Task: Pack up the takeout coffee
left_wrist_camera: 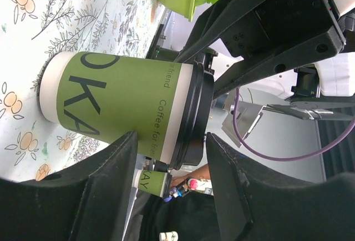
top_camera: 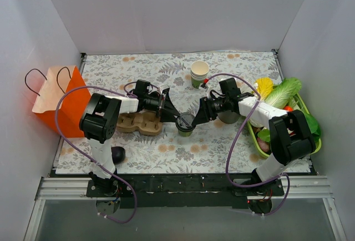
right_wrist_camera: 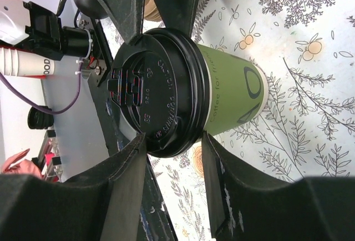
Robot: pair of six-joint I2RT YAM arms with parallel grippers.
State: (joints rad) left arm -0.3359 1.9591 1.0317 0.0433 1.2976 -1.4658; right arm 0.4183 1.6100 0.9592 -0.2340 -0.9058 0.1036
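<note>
The takeout coffee, a green paper cup with a black lid, stands upright on the floral tablecloth at mid-table. My left gripper is at its left side, turned on edge. In the left wrist view it is open, one finger beside the cup wall and one level with the lid top. My right gripper is at the cup's right side. In the right wrist view its fingers pinch the lid edge, one on top and one under the rim.
A cardboard cup carrier lies just left of the coffee under my left arm. An orange paper bag stands at the far left. A stack of lidless cups is behind. A green basket of vegetables is at the right. A black computer mouse lies front left.
</note>
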